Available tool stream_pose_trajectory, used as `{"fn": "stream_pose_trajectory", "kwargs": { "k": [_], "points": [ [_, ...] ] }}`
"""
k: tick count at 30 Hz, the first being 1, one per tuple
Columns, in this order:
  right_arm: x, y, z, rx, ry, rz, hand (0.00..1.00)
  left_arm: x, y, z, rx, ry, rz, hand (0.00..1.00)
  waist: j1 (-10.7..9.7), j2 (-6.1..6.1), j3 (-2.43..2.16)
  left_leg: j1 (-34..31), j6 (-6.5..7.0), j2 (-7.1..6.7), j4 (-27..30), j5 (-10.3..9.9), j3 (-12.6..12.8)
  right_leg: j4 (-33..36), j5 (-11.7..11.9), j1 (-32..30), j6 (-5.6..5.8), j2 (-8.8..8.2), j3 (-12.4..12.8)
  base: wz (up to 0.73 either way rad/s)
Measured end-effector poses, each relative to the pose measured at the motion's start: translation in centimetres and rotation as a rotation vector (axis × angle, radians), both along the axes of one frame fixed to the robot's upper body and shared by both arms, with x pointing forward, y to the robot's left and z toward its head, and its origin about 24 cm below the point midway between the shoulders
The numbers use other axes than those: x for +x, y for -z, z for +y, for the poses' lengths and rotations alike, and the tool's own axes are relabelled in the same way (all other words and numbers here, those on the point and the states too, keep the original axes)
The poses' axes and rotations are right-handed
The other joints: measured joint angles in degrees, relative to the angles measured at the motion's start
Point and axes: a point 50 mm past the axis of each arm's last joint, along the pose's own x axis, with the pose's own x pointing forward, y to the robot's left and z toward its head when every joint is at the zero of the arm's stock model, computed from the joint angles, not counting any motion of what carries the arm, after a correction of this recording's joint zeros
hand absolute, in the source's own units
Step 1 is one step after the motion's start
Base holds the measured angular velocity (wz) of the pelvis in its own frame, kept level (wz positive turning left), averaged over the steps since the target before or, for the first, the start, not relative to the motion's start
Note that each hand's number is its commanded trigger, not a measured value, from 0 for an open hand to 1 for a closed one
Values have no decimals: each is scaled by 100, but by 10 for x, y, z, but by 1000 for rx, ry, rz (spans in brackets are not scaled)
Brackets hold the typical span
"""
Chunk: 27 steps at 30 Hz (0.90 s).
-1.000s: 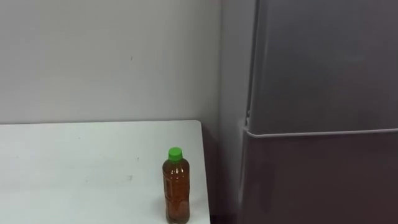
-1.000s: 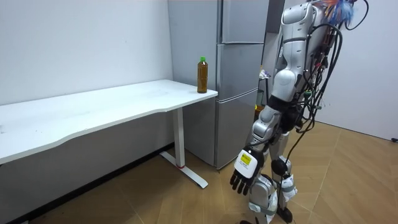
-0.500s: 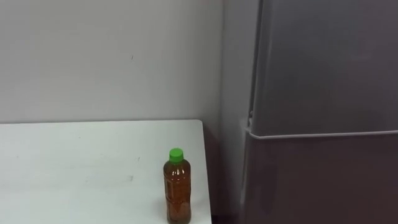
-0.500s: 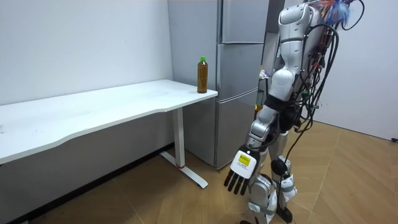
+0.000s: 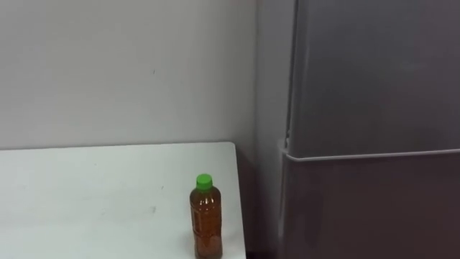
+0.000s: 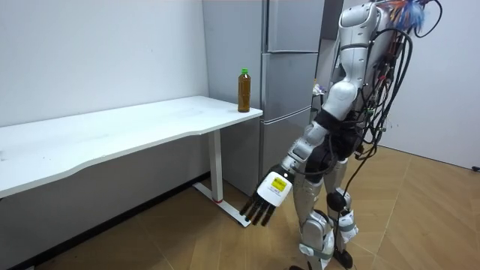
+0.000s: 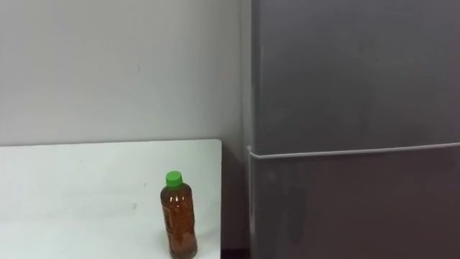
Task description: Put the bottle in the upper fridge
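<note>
A bottle (image 5: 205,216) of brown liquid with a green cap stands upright near the right front corner of the white table (image 5: 86,194); the room view has the bottle (image 6: 244,90) on that same corner beside the fridge. The grey fridge's upper door (image 5: 374,72) is closed, with a seam above the lower door (image 5: 366,208). I stand on the wooden floor in front of the fridge (image 6: 292,67), a step back from the table. My left hand (image 6: 268,196) hangs low at knee height, fingers straight and empty, well below and short of the bottle.
The table (image 6: 112,127) runs long toward the room view's left on white legs (image 6: 218,169). A grey wall lies behind the table. The narrow gap between the table's edge and the fridge is dark.
My left arm has swung forward toward the room view's left, bringing the open hand nearer the table legs. The bottle and the fridge doors stay as they were.
</note>
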Motion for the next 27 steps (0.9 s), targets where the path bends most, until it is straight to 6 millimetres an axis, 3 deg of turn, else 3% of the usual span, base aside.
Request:
{"fn": "stream_pose_trajectory", "kwargs": {
  "k": [8,13,15,16,23,27],
  "points": [
    [1,-1,-4,-18,-9,-12,0,43,-29,15,148,-70,-239,0,-25,28,0,-45,1,1,5,-3,-6,-9,-9,-30,2,-4,-34,-1],
    [5,-3,-6,-49,-53,-29,0,72,-60,26,263,-83,-423,0,45,61,-20,-98,2,0,14,0,-1,82,-10,-138,0,-10,-27,-1],
    [4,-3,-7,-55,-58,-30,0,81,-71,28,293,-80,-491,0,102,53,9,-89,3,0,18,0,-1,87,-10,-127,0,-14,-28,0],
    [5,-3,-7,-56,-61,-33,0,85,-77,28,306,-77,-527,0,109,73,-2,-87,3,-3,25,0,0,86,-10,-123,0,-18,-26,0],
    [2,-3,-7,-56,-40,-41,0,106,-110,29,370,-81,-682,0,131,75,11,-8,5,-6,8,-4,-14,71,-23,-39,8,-15,-1,0],
    [-1,-3,-7,-78,-27,-24,0,118,-143,32,432,-93,-829,0,134,77,15,-39,5,-6,18,-4,-33,78,-22,-44,7,-16,-15,0]
  ]
}}
